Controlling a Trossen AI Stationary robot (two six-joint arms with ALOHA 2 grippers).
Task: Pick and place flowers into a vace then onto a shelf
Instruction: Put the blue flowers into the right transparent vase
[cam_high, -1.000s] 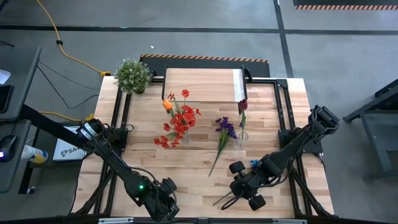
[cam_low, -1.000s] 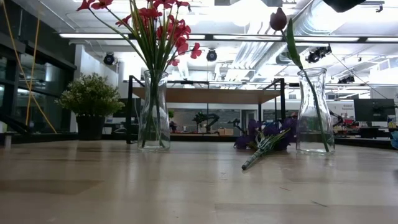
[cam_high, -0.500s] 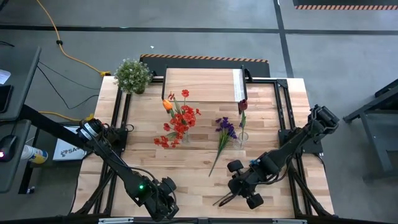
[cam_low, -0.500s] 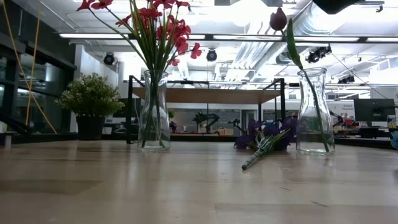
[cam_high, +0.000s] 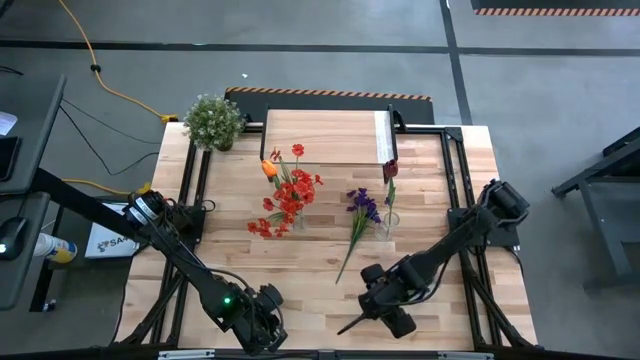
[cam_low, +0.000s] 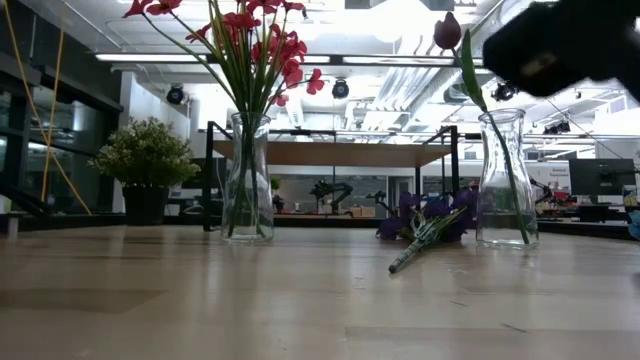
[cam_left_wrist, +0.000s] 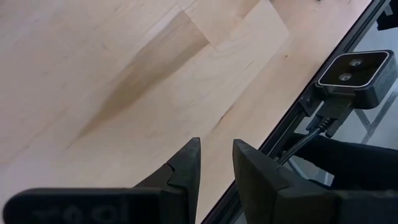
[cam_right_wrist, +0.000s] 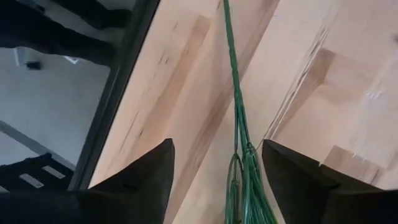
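Note:
My right gripper (cam_right_wrist: 214, 143) stands open over the table's near right part (cam_high: 372, 312), and a flower's thin green stem (cam_right_wrist: 235, 93) runs between its fingers; the stem's free end (cam_high: 348, 327) sticks out toward the near edge. A glass vase (cam_low: 248, 180) holds the red flowers (cam_high: 290, 195) and the orange tulip (cam_high: 269, 168). A second vase (cam_low: 505, 180) holds the dark red rosebud (cam_low: 447, 30). A purple bunch (cam_high: 358, 215) lies flat on the table beside it. The shelf (cam_high: 325, 135) stands at the far middle. My left gripper (cam_left_wrist: 216, 142) waits near the front edge (cam_high: 268, 335), narrowly open with nothing between its fingers. My right gripper has the green stem (cam_right_wrist: 247, 152) running lengthwise between its open fingers, nearer to one finger (cam_right_wrist: 292, 171) than to the other. Whether either finger touches the stem, I cannot tell. The fingers slant down at the table from above.
A bushy pale-green potted plant (cam_high: 213, 120) stands at the far left corner. Black frame rails (cam_high: 190, 190) run along the table's left and right sides. A small camera (cam_left_wrist: 354, 71) sits at the near edge by my left gripper.
My right gripper has come down. In the low view the right arm now shows, blurred, at the upper right. The vases and the purple bunch have stayed where they were.

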